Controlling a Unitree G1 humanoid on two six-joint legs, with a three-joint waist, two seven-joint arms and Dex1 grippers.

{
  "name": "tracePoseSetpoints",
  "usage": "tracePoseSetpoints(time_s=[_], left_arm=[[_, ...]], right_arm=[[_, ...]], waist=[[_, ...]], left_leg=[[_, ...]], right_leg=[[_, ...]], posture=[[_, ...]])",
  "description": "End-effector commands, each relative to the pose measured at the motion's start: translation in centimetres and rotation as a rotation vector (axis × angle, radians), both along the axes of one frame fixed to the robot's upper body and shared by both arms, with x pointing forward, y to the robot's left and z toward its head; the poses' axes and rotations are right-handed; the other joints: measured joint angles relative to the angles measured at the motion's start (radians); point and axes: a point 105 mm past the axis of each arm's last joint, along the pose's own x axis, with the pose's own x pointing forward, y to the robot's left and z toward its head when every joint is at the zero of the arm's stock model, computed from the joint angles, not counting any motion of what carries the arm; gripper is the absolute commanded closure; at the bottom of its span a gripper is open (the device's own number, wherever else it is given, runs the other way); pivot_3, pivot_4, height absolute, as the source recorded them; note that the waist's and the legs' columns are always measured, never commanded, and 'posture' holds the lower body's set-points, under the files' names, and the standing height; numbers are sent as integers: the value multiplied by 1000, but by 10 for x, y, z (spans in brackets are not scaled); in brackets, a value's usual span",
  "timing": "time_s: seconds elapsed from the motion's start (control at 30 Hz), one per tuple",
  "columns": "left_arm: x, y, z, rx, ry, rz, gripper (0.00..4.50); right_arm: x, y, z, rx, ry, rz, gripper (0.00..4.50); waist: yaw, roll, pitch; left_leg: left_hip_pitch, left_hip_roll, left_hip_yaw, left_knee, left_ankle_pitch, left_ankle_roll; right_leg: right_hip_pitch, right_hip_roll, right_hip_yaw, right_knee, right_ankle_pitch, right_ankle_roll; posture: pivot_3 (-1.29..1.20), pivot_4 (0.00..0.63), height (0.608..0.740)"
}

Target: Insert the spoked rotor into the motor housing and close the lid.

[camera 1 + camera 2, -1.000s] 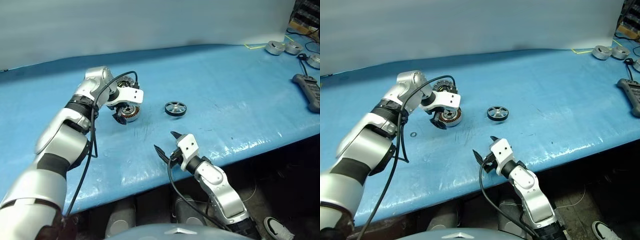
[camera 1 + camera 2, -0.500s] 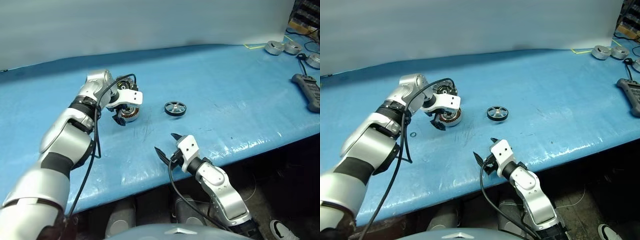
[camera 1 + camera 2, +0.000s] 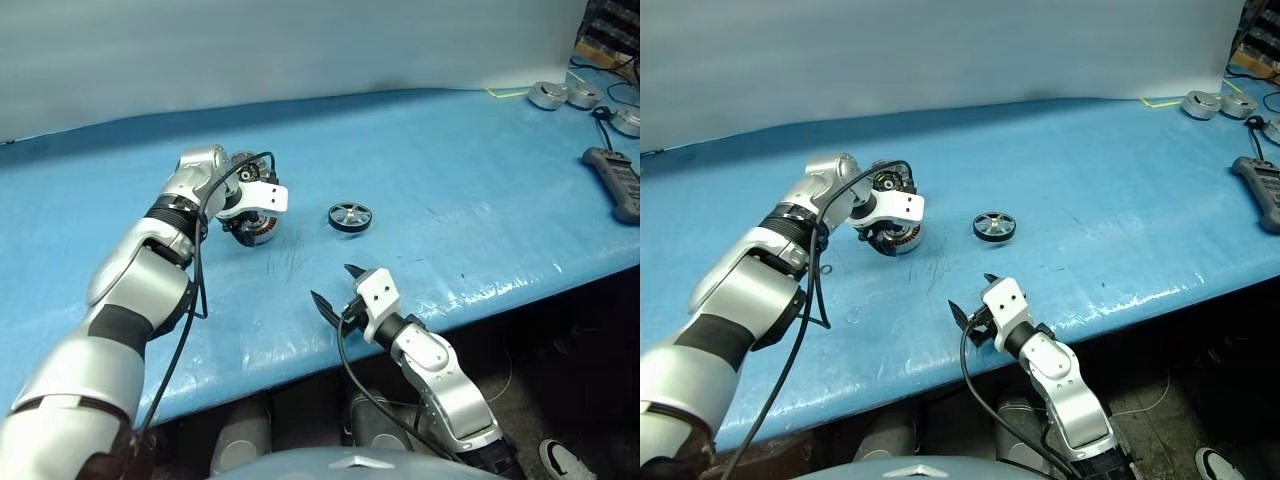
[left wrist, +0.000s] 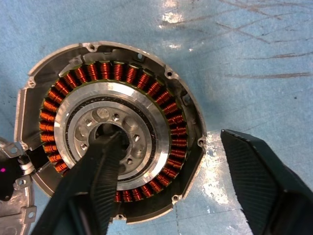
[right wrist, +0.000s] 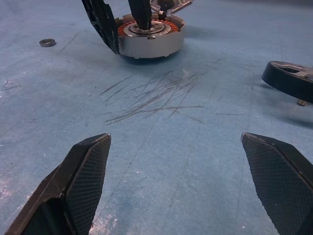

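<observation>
- The motor housing (image 3: 258,226) sits open on the blue table (image 3: 450,170), left of centre, with its copper-orange windings facing up.
- The left gripper (image 3: 243,226) points steeply down over the housing. From the head views its black fingers are mostly hidden behind the white wrist block, so the spread cannot be read there.
- The left wrist view settles it: one finger (image 4: 93,181) lies over the housing's silver centre, at the hub hole, and the other stands outside the shell over bare table, beyond the housing's rim. The jaws are parted, straddling one side of the housing wall; whether either finger presses on the metal I cannot tell, so no firm grasp shows.
- That same view shows a sliver of the lid (image 4: 12,215) joined to the housing's edge, lying flat beside it; in the head views the lid (image 3: 887,181) is a grey disc just beyond the housing, partly behind the wrist.
- The right wrist view gives a low side look: the housing's plain silver wall (image 5: 146,45) with both left fingers coming down, one on the centre and one outside the wall.
- The spoked rotor (image 3: 350,216) rests tilted on the table to the right of the housing, apart from it, untouched.
- A small dark ring (image 5: 47,42) lies on the table left of the housing.
- The right gripper (image 3: 336,287) hovers at the near table edge, fingers spread wide and empty, well short of rotor and housing.
</observation>
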Motion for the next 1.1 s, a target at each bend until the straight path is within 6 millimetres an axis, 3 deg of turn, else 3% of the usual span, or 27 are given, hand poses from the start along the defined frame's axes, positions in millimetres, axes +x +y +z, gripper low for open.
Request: tracePoseSetpoints(time_s=[0.03, 0.33, 0.83, 1.1], left_arm=[[-1, 3, -3, 22, -7, -12, 2583], [-13, 8, -9, -13, 19, -18, 2583], [-83, 36, -19, -76, 60, -17, 2583], [-113, 34, -17, -119, 69, 10, 2583]], right_arm=[[3, 2, 13, 16, -49, -1, 0], [6, 2, 13, 19, -50, -9, 0], [8, 9, 9, 56, -44, -25, 0], [12, 14, 9, 83, -52, -33, 0]], waist=[[0, 0, 0], [-5, 0, 0], [-25, 5, -3], [-20, 5, -3]], left_leg=[[1, 0, 0, 0, 0, 0], [2, 0, 0, 1, 0, 0], [5, 2, 1, 0, 0, 1], [6, 3, 1, 0, 0, 1]], right_leg=[[1, 0, 0, 0, 0, 0], [1, 0, 0, 1, 0, 0], [2, 1, 2, 4, -2, -4], [2, 2, 2, 5, -5, -8]], posture=[[0, 150, 740], [0, 150, 740], [0, 150, 740], [0, 150, 740]])
